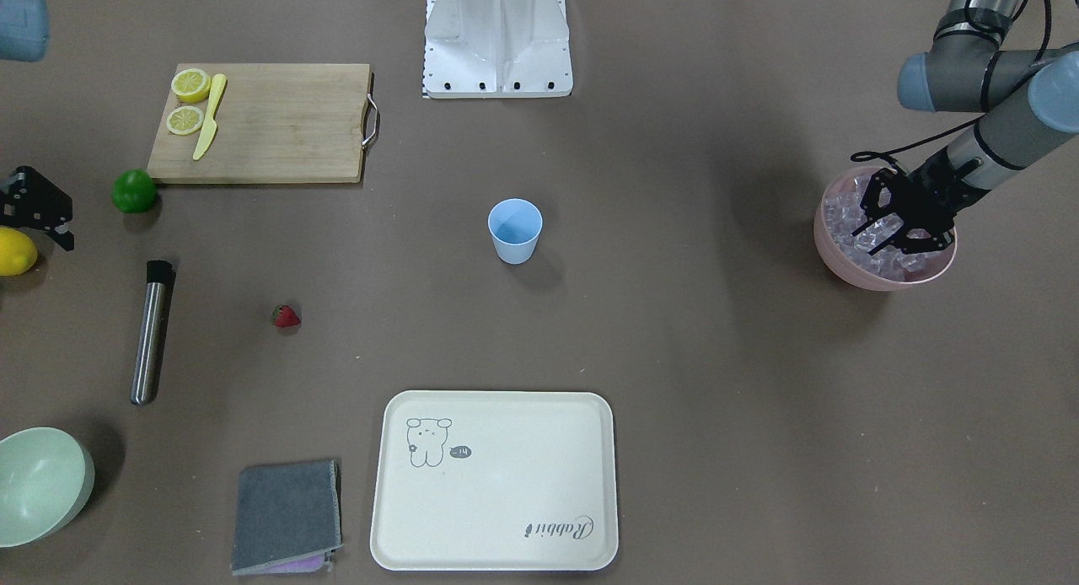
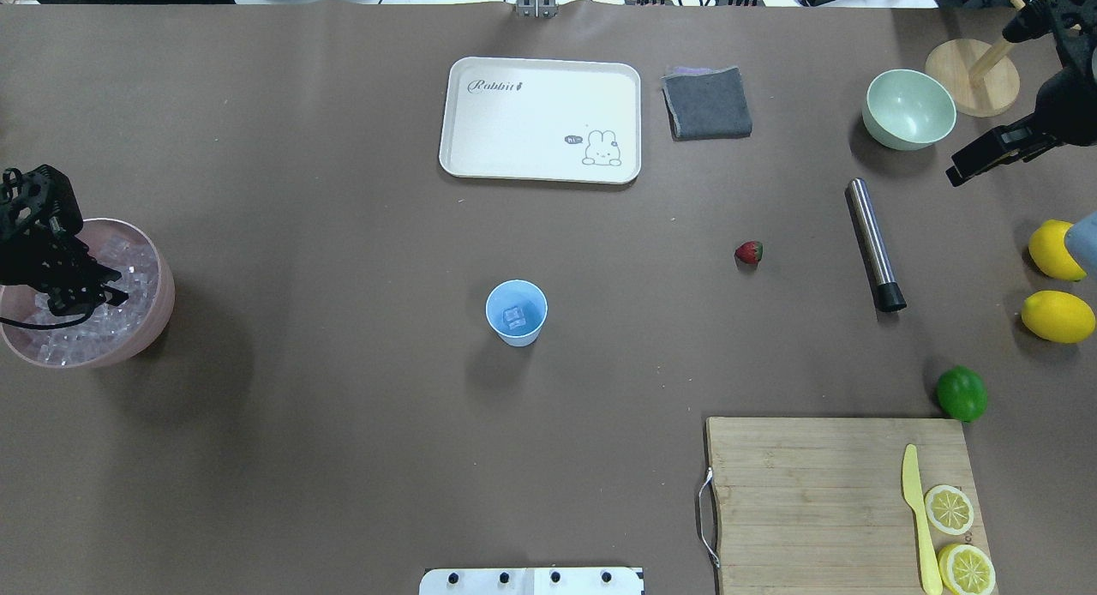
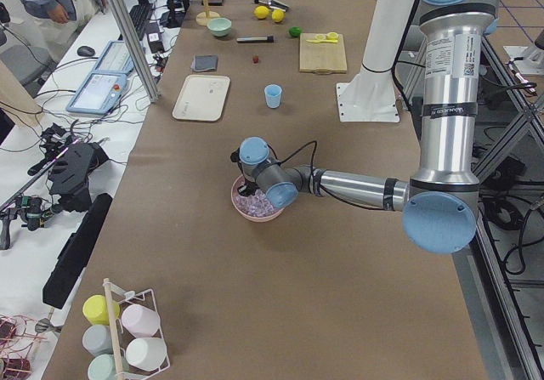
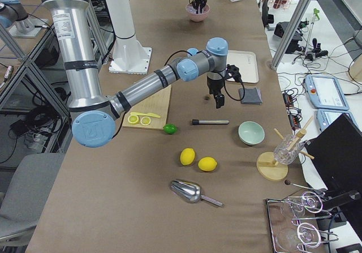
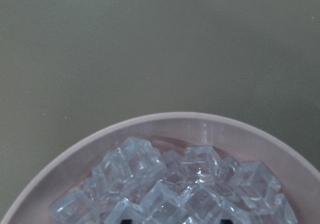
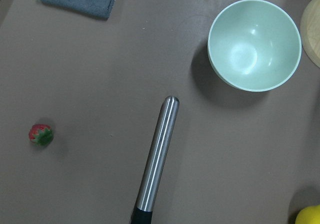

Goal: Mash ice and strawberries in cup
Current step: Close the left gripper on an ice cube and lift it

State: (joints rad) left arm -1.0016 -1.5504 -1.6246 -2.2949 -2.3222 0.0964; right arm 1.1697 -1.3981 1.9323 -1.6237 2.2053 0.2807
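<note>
One cube already lies in the cup (image 2: 516, 312), which stands upright mid-worktop (image 2: 343, 423), open to both arms. The rest of the ice (image 5: 165, 184) is heaped in the pink bowl (image 5: 200, 126) at the left end.

- Layout: the bowl sits within the left arm's reach. The strawberry (image 2: 748, 252) and the steel rod (image 2: 872, 252) lie on the right arm's side, well apart from the cup. Judged: each arm fetches from its own side to a shared centre, with the rod probably serving as masher.
- Left pincer (image 1: 898, 227): lowered into the bowl, jaws spread, tips down among the cubes. The wrist view shows two dark tips set apart at its lower edge with ice between them. Cannot tell whether a cube is properly seated between them.
- Right pincer (image 2: 986, 156): hangs above the far right edge, touching nothing. Its wrist view looks down on the rod and strawberry. Its jaws are fully spread.
- Stage, judged: ice loading under way; strawberry not yet moved, no mashing begun.
</note>
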